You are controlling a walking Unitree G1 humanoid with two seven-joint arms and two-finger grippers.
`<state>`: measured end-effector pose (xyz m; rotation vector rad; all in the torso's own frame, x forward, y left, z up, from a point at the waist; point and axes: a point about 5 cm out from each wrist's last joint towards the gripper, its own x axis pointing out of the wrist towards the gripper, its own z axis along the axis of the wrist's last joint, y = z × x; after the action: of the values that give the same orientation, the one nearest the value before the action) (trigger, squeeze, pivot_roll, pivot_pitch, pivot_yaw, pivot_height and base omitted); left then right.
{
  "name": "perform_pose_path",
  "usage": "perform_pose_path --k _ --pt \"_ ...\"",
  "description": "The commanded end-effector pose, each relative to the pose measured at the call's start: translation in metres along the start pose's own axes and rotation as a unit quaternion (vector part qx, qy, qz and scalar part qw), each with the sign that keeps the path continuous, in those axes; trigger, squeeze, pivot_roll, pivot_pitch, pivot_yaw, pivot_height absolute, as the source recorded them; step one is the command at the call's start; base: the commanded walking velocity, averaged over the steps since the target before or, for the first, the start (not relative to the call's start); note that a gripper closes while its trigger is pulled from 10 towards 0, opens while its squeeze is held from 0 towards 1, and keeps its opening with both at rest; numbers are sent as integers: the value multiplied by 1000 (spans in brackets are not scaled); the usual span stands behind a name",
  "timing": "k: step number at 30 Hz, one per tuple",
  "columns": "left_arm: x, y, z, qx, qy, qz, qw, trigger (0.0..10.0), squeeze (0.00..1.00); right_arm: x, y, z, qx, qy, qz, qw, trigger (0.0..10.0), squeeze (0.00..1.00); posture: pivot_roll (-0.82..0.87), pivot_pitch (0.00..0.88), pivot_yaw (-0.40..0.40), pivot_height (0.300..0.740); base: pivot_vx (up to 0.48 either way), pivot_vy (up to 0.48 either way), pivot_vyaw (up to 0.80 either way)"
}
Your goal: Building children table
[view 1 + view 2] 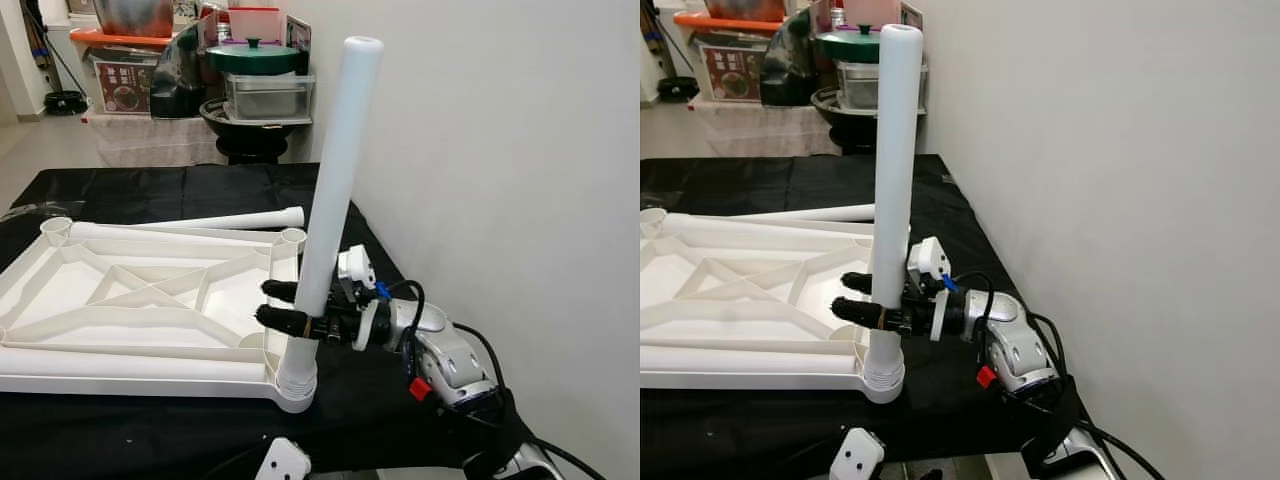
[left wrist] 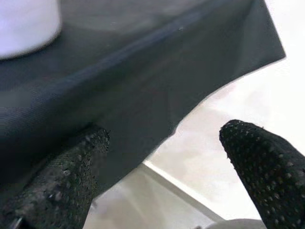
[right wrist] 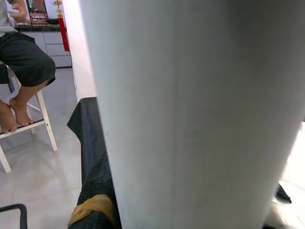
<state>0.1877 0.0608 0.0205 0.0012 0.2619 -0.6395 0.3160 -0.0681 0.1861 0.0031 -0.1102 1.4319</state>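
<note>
The white table top [image 1: 150, 300] lies upside down on the black-clothed table [image 1: 150, 185]. One white leg [image 1: 335, 160] stands nearly upright in the near right corner socket [image 1: 296, 385], leaning slightly right. My right gripper [image 1: 270, 303] is shut around this leg low down, one finger in front and one behind; the leg [image 3: 190, 114] looms close in the right wrist view. A second leg [image 1: 220, 220] lies along the top's far edge, and another white tube [image 1: 130, 365] lies along its near edge. My left gripper [image 2: 162, 157] hangs open at the cloth's edge, holding nothing.
A bare white wall [image 1: 520, 150] runs close along the table's right side. Pots, a metal tray and boxes [image 1: 255, 70] crowd a stand behind the table. A person [image 3: 24, 62] sits on a stool across the room.
</note>
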Motion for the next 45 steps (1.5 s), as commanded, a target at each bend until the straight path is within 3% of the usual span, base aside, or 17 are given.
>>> perform_pose_path --k 1,4,5,6,7,8,9,15,18,20,23,25,27,28,30,38,45 --pt "5 7 7 11 -22 30 999 10000 0 4 3 -11 17 19 8 1000 10000 0 159 0 -73 740 0 0 0" --pt "16 15 14 6 -42 67 997 10000 0 4 3 -11 17 16 5 1000 10000 0 150 0 -71 740 0 0 0" --pt "-20 66 34 -1 -70 123 990 10000 0 5 3 -10 17 14 4 1000 10000 0 150 0 -71 740 0 0 0" --pt "-66 98 104 23 -137 124 983 10000 0 6 3 -10 18 11 1 1000 10000 0 145 0 -67 740 0 0 0" --pt "-66 98 104 23 -137 124 983 10000 0 6 3 -10 18 11 1 1000 10000 0 145 0 -67 740 0 0 0" --pt "-74 95 123 37 -150 109 982 10000 0 6 3 -11 19 11 0 1000 10000 0 145 0 -67 740 0 0 0" --pt "-71 89 128 36 -155 101 982 10000 0 5 4 -11 19 11 0 1000 10000 0 145 0 -67 740 0 0 0" --pt "-61 69 129 33 -155 76 984 10000 0 4 5 -12 20 11 -1 1000 10000 0 139 0 -61 740 0 0 0" --pt "-60 63 128 30 -150 60 986 10000 0 4 5 -12 21 12 -1 1000 10000 0 137 0 -59 740 0 0 0" --pt "-62 48 123 15 -125 14 992 10000 0 4 6 -14 21 18 1 1000 10000 0 141 0 -62 740 0 0 0" --pt "-63 45 123 5 -115 1 993 10000 0 3 6 -15 21 21 3 1000 10000 0 142 0 -62 740 0 0 0" --pt "-66 45 123 -9 -81 -4 997 10000 0 3 6 -15 20 24 5 999 10000 0 144 0 -63 740 0 0 0" --pt "-71 38 115 -77 -13 -44 996 10000 0 3 5 -15 14 34 11 999 10000 0 146 0 -66 740 0 0 0" --pt "-71 38 115 -77 -13 -44 996 10000 0 3 5 -15 14 34 11 999 10000 0 146 0 -66 740 0 0 0" --pt "-76 33 107 -87 37 -77 993 10000 0 4 4 -14 8 42 18 999 10000 0 144 0 -65 740 0 0 0" --pt "-81 37 105 -85 57 -84 991 10000 0 4 4 -14 7 48 27 998 10000 0 143 0 -62 740 0 0 0" --pt "-94 52 107 -63 63 -28 996 10000 0 3 2 -15 6 52 23 998 10000 0 147 0 -64 740 0 0 0"
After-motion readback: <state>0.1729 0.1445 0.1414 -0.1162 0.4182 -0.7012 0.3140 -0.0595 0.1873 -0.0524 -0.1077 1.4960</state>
